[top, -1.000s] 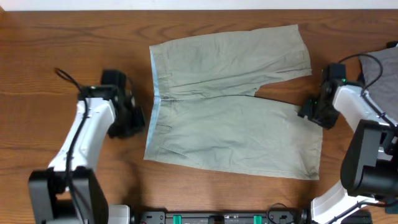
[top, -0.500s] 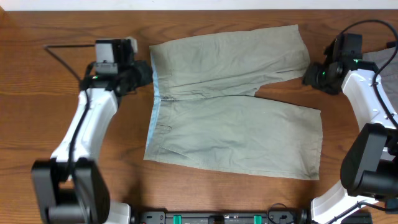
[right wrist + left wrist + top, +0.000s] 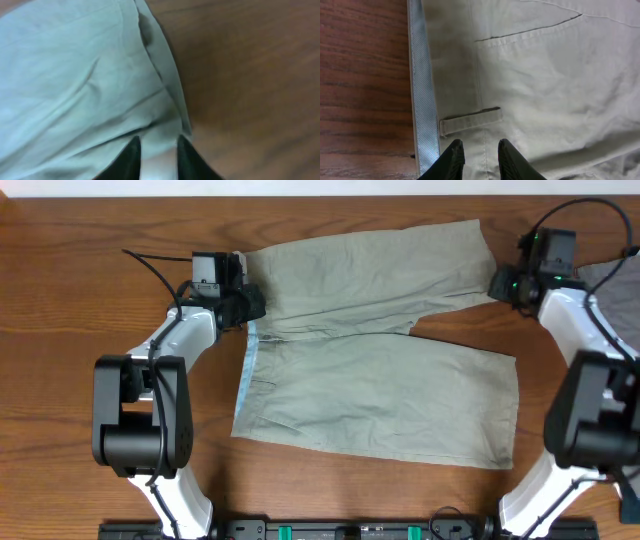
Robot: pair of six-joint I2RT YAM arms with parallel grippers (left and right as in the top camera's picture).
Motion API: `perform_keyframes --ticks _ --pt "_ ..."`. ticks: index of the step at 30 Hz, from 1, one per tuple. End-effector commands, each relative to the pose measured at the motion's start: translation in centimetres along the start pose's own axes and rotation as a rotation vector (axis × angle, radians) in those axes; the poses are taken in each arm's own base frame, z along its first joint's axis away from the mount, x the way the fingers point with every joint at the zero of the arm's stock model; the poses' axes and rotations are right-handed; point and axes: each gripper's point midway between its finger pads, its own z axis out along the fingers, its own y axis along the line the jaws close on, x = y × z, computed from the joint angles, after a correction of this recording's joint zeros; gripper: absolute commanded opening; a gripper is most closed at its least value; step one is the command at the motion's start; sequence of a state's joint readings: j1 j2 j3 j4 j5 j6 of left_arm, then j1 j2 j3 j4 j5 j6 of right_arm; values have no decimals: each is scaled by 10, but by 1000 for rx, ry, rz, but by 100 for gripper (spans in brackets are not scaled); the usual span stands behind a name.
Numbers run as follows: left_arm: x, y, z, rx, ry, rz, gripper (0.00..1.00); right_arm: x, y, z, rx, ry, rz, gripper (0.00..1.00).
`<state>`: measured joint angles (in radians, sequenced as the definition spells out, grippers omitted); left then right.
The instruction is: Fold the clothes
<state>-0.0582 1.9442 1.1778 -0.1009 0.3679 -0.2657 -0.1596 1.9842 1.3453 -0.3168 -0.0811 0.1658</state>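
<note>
The clothes are one pair of pale khaki shorts (image 3: 370, 340), lying flat on the wooden table with the waistband at the left and the two legs pointing right. My left gripper (image 3: 250, 302) (image 3: 479, 146) is over the far end of the waistband, just below a belt loop (image 3: 470, 120) and beside the pale blue lining strip (image 3: 422, 100). Its jaws are open with a narrow gap, and the cloth lies flat between them. My right gripper (image 3: 497, 283) (image 3: 157, 142) is at the hem corner of the far leg. Its narrow jaws are above the hem, and this view is blurred.
A grey garment (image 3: 612, 285) lies at the table's right edge, just behind my right arm. Bare wood (image 3: 90, 380) stretches left of the shorts. A black cable (image 3: 150, 265) loops off the left arm.
The left gripper moved from beside the near part of the waistband up to its far end. The right gripper moved from the near leg's hem to the far leg's hem, and its jaws narrowed.
</note>
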Motion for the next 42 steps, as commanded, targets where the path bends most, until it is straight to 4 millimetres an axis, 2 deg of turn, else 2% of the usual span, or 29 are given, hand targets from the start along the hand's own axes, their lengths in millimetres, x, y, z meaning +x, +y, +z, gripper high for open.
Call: perform_keyframes --ticks 1,3,6,7,9,11,18,26,32,38,42 --pt "0 -1 3 9 4 -1 25 20 -11 31 20 48 -51 29" --pt "0 -1 3 9 3 -1 26 29 -16 45 25 65 -45 34" --pt "0 0 3 6 3 3 26 46 -24 61 38 110 -36 34" --pt "0 0 3 5 3 3 26 54 -26 65 42 134 -32 31" --pt "0 0 3 5 2 5 22 66 -29 68 49 177 -27 16" --pt "0 1 3 -3 0 18 21 76 -34 66 63 218 -20 12" --pt "-7 14 4 -78 -38 29 20 101 -69 54 220 323 -15 13" --pt "-37 2 3 -28 -157 40 15 121 -77 45 242 414 -4 18" --pt "-49 -14 4 44 -208 69 15 123 -77 44 241 422 -4 20" --pt "-46 -15 32 67 -232 93 15 124 -76 43 239 429 -1 20" --pt "-37 -6 57 68 -230 95 15 125 -76 43 241 432 7 20"
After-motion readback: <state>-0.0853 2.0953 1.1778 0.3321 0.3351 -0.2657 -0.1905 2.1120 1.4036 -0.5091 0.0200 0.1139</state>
